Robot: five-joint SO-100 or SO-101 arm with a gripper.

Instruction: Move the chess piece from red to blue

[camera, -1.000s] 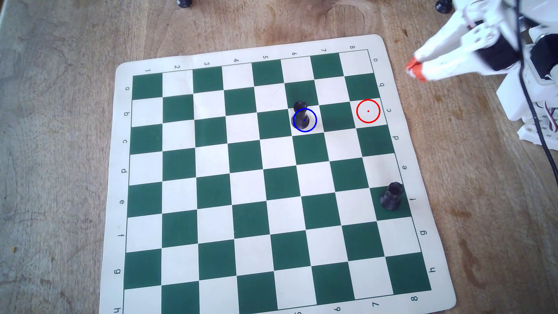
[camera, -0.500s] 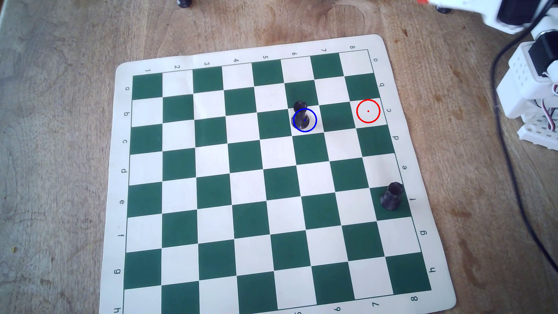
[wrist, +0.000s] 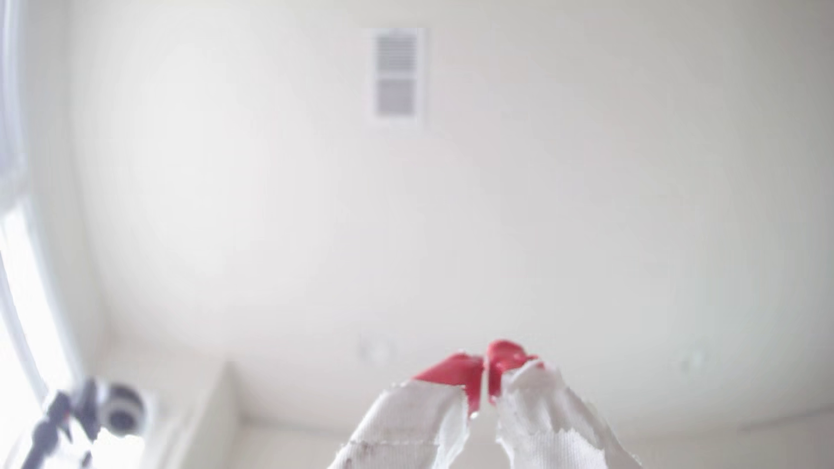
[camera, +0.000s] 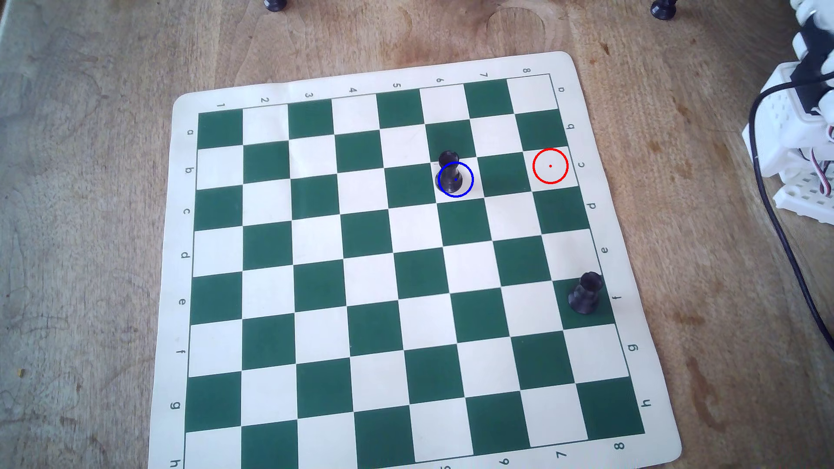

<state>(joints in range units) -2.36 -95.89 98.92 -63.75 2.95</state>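
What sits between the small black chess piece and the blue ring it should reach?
Nothing does. In the overhead view the chess piece already stands with its base inside the blue ring, and the red ring holds nothing. The gripper points up at the ceiling, empty.

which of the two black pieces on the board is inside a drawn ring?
The chess piece with the rounded knob stands in blue. The stouter crown-topped piece sits unringed near the board's right edge; red is empty.
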